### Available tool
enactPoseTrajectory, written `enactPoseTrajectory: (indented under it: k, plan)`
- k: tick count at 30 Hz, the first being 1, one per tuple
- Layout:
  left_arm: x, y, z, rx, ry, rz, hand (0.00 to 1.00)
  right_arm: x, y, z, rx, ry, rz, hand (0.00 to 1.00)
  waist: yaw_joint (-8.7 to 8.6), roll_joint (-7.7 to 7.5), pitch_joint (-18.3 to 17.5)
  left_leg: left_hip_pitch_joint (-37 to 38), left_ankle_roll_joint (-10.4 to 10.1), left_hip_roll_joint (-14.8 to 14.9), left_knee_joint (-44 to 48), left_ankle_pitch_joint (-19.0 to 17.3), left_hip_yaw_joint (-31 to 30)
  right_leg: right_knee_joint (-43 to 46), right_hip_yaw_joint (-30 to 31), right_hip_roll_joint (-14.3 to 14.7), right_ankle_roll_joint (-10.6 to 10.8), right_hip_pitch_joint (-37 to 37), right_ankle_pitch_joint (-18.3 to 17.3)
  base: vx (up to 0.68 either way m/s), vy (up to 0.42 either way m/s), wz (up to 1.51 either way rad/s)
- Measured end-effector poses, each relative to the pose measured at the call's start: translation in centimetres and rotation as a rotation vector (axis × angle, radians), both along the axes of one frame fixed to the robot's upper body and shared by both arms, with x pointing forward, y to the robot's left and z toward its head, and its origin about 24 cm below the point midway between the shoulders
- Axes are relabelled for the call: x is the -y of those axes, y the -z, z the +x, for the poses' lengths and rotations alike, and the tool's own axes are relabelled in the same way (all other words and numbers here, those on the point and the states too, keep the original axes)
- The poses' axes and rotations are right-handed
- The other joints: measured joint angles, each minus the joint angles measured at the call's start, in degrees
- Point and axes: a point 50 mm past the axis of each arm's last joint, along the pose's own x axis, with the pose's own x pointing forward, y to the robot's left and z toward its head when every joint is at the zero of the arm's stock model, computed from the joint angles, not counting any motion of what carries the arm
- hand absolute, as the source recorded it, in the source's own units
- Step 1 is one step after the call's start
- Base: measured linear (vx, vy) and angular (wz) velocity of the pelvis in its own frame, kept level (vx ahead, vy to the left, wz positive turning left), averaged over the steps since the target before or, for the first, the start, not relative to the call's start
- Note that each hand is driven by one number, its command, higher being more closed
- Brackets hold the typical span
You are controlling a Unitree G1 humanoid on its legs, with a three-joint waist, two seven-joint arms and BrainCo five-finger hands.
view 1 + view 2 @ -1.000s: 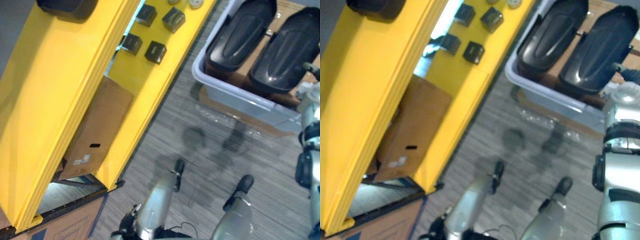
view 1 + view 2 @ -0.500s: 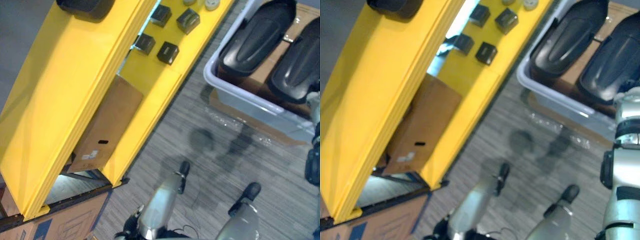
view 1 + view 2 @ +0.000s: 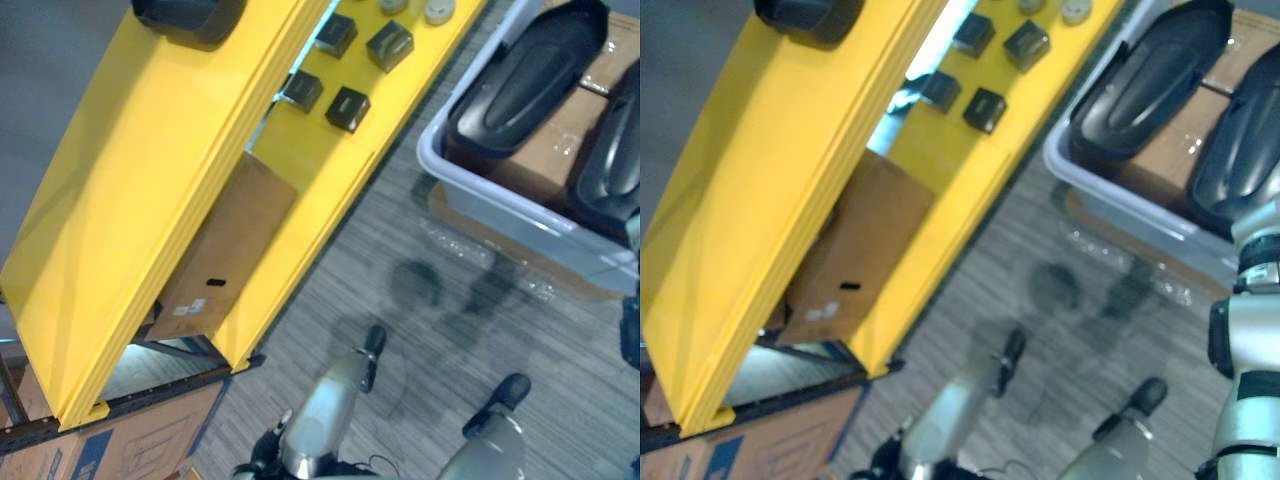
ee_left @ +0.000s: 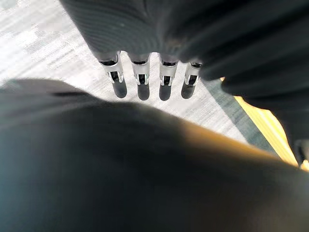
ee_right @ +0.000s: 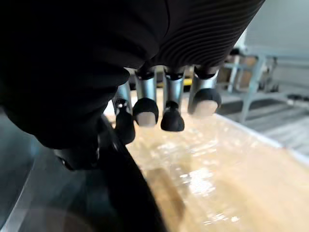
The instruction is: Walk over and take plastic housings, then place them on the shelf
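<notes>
Over the film-covered cardboard (image 5: 217, 169) inside the tote, the right hand (image 5: 145, 99) hangs with its fingers loosely extended and a little spread. Their dark tips are clear of the cardboard and grip nothing. Its thumb lies close to the dark rim (image 5: 116, 203) of one housing; whether they touch, and which housing it is, I cannot tell. A grey metal frame (image 5: 251, 82) stands in the background of that wrist view.

The left hand (image 4: 141, 77) holds nothing. Its fingers run straight in an even row above grey carpet (image 4: 48, 53), with a strip of the yellow rack (image 4: 263, 123) beyond them.

The head views give the layout. The left housing (image 3: 525, 80) and the right housing (image 3: 610, 165), both black plastic, lie side by side in the grey tote (image 3: 490, 190), which stands on the floor just right of the rack. A third housing (image 3: 190, 15) sits on the rack's top shelf. The lower shelf carries four small black boxes (image 3: 347, 108) and two pale round parts (image 3: 437, 12). A brown carton (image 3: 215, 265) stands beneath it.
</notes>
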Motion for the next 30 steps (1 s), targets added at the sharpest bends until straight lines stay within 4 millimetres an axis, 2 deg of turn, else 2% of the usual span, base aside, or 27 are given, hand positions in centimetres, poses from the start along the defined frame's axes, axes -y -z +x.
enactPoseTrajectory:
  k: [3, 5, 8, 12, 14, 16, 17, 19, 22, 23, 26, 28, 30]
  plan:
    - [-0.3, -1.0, 1.5, 0.085, -0.035, -0.005, 0.0, 0.6, -0.1, -0.4, -0.001, -0.005, -0.006, 1.0, -0.24, -0.07, 0.05, 0.89, -0.06, 0.12, -0.07, 0.02, -0.44, -0.24, -1.07, 0.11, -0.24, 1.5, -0.14, -0.01, -0.009, 0.06]
    - [-0.1, -2.7, 3.4, 0.201, -0.043, -0.02, 0.0, 0.5, -1.1, -0.2, 0.025, -0.039, -0.044, 1.0, -0.45, -0.17, 0.13, 1.27, -0.07, 0.32, -0.08, 0.01, -0.41, -0.23, -1.12, 0.32, -0.51, 1.85, -0.3, 0.0, 0.0, 0.0]
    - [0.4, -4.7, 5.4, 0.321, -0.061, -0.041, 0.0, 0.4, -1.3, 0.0, 0.049, -0.068, -0.072, 1.0, -1.36, -0.34, 0.25, 1.59, -0.1, 0.54, -0.01, 0.03, -0.49, -0.4, -1.58, 0.57, -0.53, 2.53, -0.31, -0.02, -0.01, 0.02]
    - [0.7, -8.6, 8.1, 0.505, -0.118, -0.066, 0.0, 0.0, -1.5, 0.4, 0.131, -0.124, -0.119, 1.0, -3.09, -1.69, 1.25, 3.19, -0.16, 1.26, -0.37, 0.0, -0.31, -0.56, -1.73, 1.16, -0.67, 3.91, -0.38, 0.0, -0.019, -0.04]
    - [0.2, -10.4, 9.1, 0.584, -0.159, -0.071, 0.0, -0.2, -1.8, 0.6, 0.194, -0.149, -0.141, 1.0, -3.93, -2.5, 1.84, 3.61, -0.28, 1.43, -0.65, 0.07, -0.25, -0.53, -1.72, 1.23, -0.72, 4.09, -0.41, 0.0, -0.02, -0.05]
    - [-1.3, -13.6, 10.5, 0.722, -0.241, -0.069, 0.0, -0.6, -2.2, 0.7, 0.271, -0.167, -0.164, 1.0, -4.61, -3.82, 2.79, 5.29, -0.48, 1.69, -1.64, 0.21, 0.04, -0.5, -1.68, 1.24, -0.82, 5.05, -0.48, 0.0, -0.017, -0.1]
    - [-1.7, -14.5, 10.8, 0.761, -0.252, -0.063, 0.0, -0.8, -2.4, 0.8, 0.289, -0.181, -0.178, 1.0, -4.69, -4.27, 3.11, 5.82, -0.64, 1.76, -2.06, 0.33, 0.21, -0.49, -1.66, 1.23, -0.87, 5.26, -0.51, 0.0, -0.017, -0.14]
    - [-3.2, -17.4, 11.4, 0.881, -0.282, -0.019, 0.0, -1.9, -3.1, 1.4, 0.337, -0.228, -0.225, 1.0, -4.8, -5.67, 4.07, 7.21, -1.01, 2.35, -3.22, 0.68, 1.06, -0.34, -1.47, 1.54, -1.04, 5.48, -0.63, 0.0, -0.022, -0.16]
    - [-4.3, -20.4, 12.1, 1.005, -0.283, 0.039, 0.0, -2.8, -3.6, 1.8, 0.398, -0.267, -0.238, 1.0, -5.02, -6.89, 4.9, 8.11, -1.48, 2.84, -4.98, 1.64, 1.07, -0.14, -1.45, 1.95, -1.34, 5.49, -0.8, -0.01, -0.044, -0.05]
    - [-4.6, -22.0, 12.6, 1.073, -0.275, 0.077, 0.0, -3.6, -3.6, 2.3, 0.425, -0.292, -0.236, 1.0, -5.01, -7.68, 5.42, 8.73, -1.83, 3.21, -6.06, 2.2, 1.07, -0.12, -1.53, 2.25, -1.56, 5.54, -0.91, -0.01, -0.049, 0.0]
    - [-4.2, -24.4, 13.8, 1.159, -0.229, 0.109, 0.0, -5.4, -3.4, 3.3, 0.476, -0.348, -0.23, 1.0, -5.02, -8.69, 5.94, 8.87, -2.24, 4.3, -6.54, 2.53, 1.0, -0.16, -1.73, 3.27, -1.93, 5.59, -0.93, -0.01, -0.038, -0.03]
    - [-4.1, -25.4, 14.2, 1.19, -0.208, 0.122, 0.0, -6.4, -3.1, 3.8, 0.516, -0.383, -0.227, 1.0, -5.07, -9.42, 5.91, 8.89, -2.52, 4.9, -6.87, 2.69, 1.01, -0.67, -1.78, 3.99, -2.34, 5.59, -0.66, -0.01, -0.033, -0.06]
    - [-4.1, -26.7, 15.0, 1.233, -0.179, 0.177, 0.0, -8.5, -3.6, 4.5, 0.599, -0.455, -0.246, 1.0, -5.48, -10.66, 5.93, 8.87, -2.79, 5.9, -7.11, 2.84, 1.2, -1.53, -1.76, 5.05, -2.94, 5.61, -0.13, 0.0, -0.033, -0.14]
